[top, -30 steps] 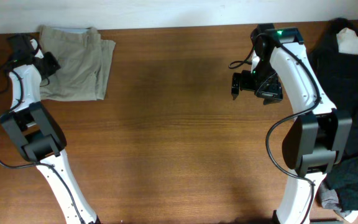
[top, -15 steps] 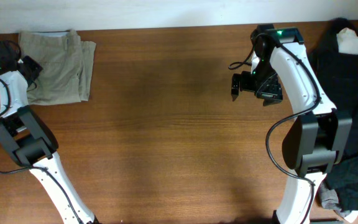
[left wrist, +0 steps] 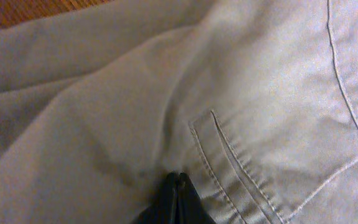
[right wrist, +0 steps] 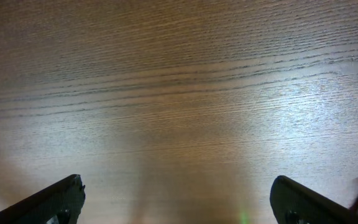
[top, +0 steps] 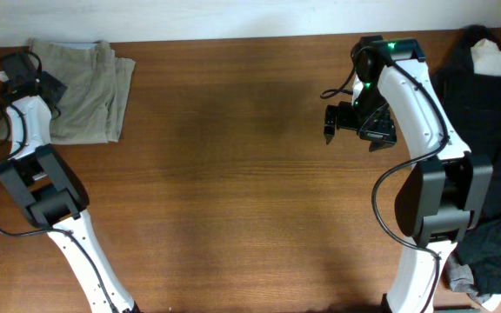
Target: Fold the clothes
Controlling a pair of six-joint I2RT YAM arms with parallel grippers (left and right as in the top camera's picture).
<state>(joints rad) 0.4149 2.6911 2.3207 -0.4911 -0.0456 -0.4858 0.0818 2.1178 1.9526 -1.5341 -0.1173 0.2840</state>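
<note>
The khaki-beige shorts lie folded at the table's far left corner. In the left wrist view they fill the frame, with a stitched back pocket showing. My left gripper sits at the shorts' left edge. Its fingertips are pressed together on the fabric, which puckers toward them. My right gripper hangs open and empty over bare wood at the right. Its two fingertips show wide apart in the right wrist view.
A heap of black garments covers the table's right side, with a small white cloth on top at the back. The wooden table runs between the two arms. The white wall edge is just behind the shorts.
My left gripper dragged the shorts to the left, toward the table's corner, then shifted slightly right and forward. The right arm has not moved.
</note>
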